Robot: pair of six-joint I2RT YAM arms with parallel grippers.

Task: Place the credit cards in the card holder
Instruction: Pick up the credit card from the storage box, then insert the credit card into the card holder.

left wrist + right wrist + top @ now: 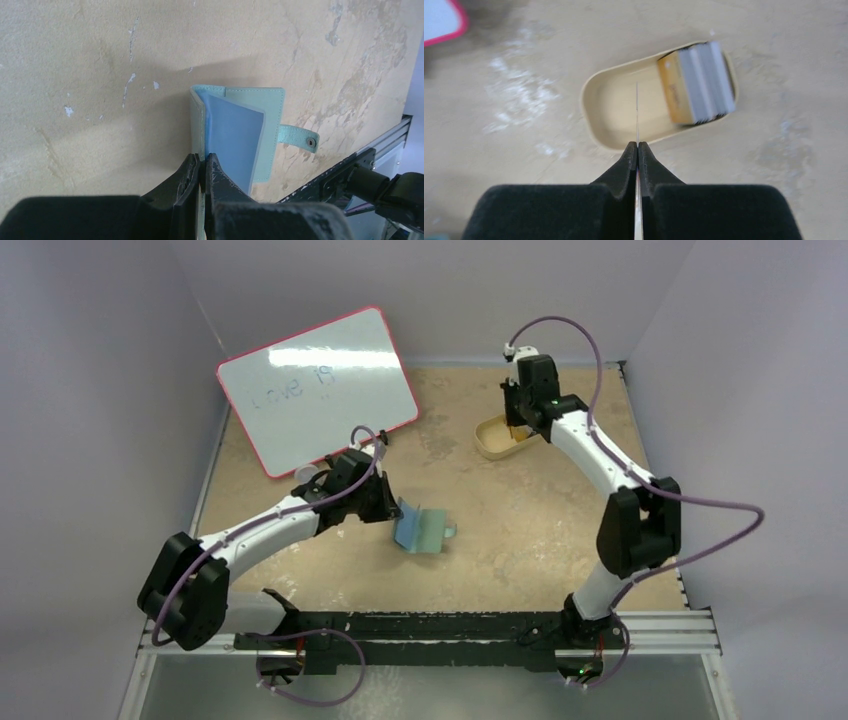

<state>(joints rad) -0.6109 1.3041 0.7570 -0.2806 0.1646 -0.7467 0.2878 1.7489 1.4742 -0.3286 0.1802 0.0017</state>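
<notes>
The card holder lies open mid-table, grey-green outside, light blue pockets inside, strap with a dark grey snap to the right. My left gripper is shut on the holder's left cover, holding it upright; it shows in the top view. My right gripper is shut on one thin credit card seen edge-on, held above the tan tray. A stack of cards, gold and grey, leans in the tray's right end. In the top view the right gripper is over the tray.
A white board with a red rim leans at the back left. The metal rail with both arm bases runs along the table's near edge. Walls close in on the left, back and right.
</notes>
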